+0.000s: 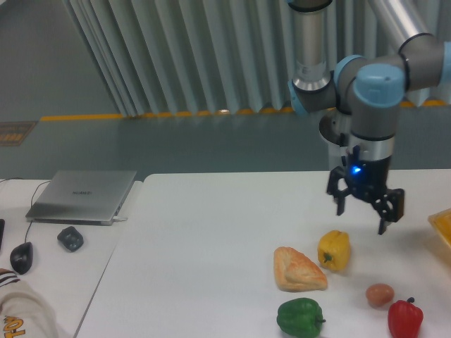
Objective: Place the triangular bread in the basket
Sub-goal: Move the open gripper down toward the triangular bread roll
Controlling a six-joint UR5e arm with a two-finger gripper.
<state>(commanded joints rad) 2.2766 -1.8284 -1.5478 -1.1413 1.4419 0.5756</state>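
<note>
The triangular bread (299,270), a golden-brown wedge, lies on the white table right of centre. My gripper (362,217) hangs open above the table, up and to the right of the bread and just above the yellow bell pepper (334,250). Nothing is between its fingers. Only a corner of the orange-yellow basket (442,226) shows at the right edge of the frame.
A brown egg (380,295), a red bell pepper (405,318) and a green bell pepper (300,317) lie near the front right. A laptop (83,195), a dark small object (70,238) and a mouse (21,257) sit on the left desk.
</note>
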